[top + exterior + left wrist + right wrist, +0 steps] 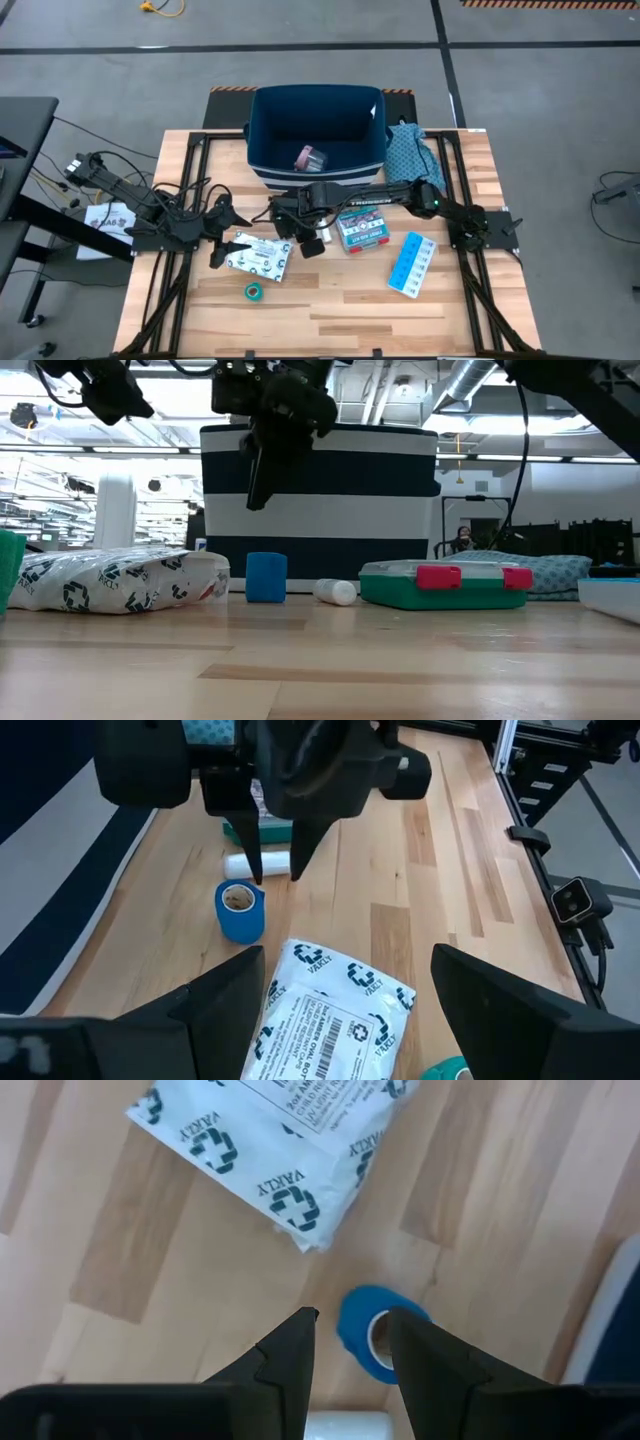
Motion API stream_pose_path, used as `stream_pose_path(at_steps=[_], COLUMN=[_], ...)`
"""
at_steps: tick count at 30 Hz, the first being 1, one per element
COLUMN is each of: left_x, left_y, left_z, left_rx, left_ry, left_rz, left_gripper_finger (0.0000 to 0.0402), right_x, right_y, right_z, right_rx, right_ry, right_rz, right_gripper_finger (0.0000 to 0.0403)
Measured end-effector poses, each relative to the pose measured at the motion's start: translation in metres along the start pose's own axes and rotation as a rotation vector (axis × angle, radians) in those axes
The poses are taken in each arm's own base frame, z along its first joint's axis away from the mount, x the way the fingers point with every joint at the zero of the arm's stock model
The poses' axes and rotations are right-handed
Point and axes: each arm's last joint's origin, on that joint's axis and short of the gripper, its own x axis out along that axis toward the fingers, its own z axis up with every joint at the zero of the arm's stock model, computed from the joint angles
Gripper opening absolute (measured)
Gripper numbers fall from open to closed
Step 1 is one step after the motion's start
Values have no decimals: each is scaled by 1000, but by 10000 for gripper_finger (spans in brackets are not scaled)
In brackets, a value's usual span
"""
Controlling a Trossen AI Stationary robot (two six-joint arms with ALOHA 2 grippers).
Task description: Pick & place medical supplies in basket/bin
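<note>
A blue roll [372, 1330] stands on end on the wood table, just in front of the navy bin [318, 91]. My right gripper [350, 1342] hangs open a little above it, fingers pointing down, touching nothing. A white tube [258, 865] lies beside the roll. The white packet with dark blue print [258, 258] lies flat at left of centre. My left gripper [350, 990] hovers open over the packet's left end. A green roll [254, 292] lies nearer the front. The teal-and-red box [362, 230] and the light blue pill organiser [412, 265] lie to the right. A pink item [310, 158] sits in the bin.
A teal patterned cloth bag [410, 150] lies against the bin's right side. Black frame rails [190, 190] run along the table's left and right sides. Bare wood stretches along the front of the table [330, 320].
</note>
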Motion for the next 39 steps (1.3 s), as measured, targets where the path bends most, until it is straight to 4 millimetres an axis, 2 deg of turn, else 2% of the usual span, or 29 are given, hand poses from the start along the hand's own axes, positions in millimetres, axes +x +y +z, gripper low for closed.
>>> stream_pose_path(at_steps=[10, 18, 22, 31, 35, 39], left_x=[0, 0, 0, 0, 0, 0], left_y=[0, 0, 0, 0, 0, 0], left_z=[0, 0, 0, 0, 0, 0], left_rx=[1, 0, 0, 0, 0, 0], left_ry=[-1, -1, -1, -1, -1, -1], left_rz=[0, 0, -1, -1, 0, -1], left_gripper_finger=[276, 276, 276, 276, 276, 276], right_x=[0, 27, 28, 25, 25, 25], right_y=[-1, -7, -2, 0, 0, -2], right_z=[-1, -6, -5, -5, -6, -6], right_rx=[0, 77, 86, 73, 68, 68], right_ry=[-8, 63, 71, 107, 120, 119], right_rz=[25, 0, 5, -91, -98, -102], right_gripper_finger=[120, 127, 156, 258, 279, 283])
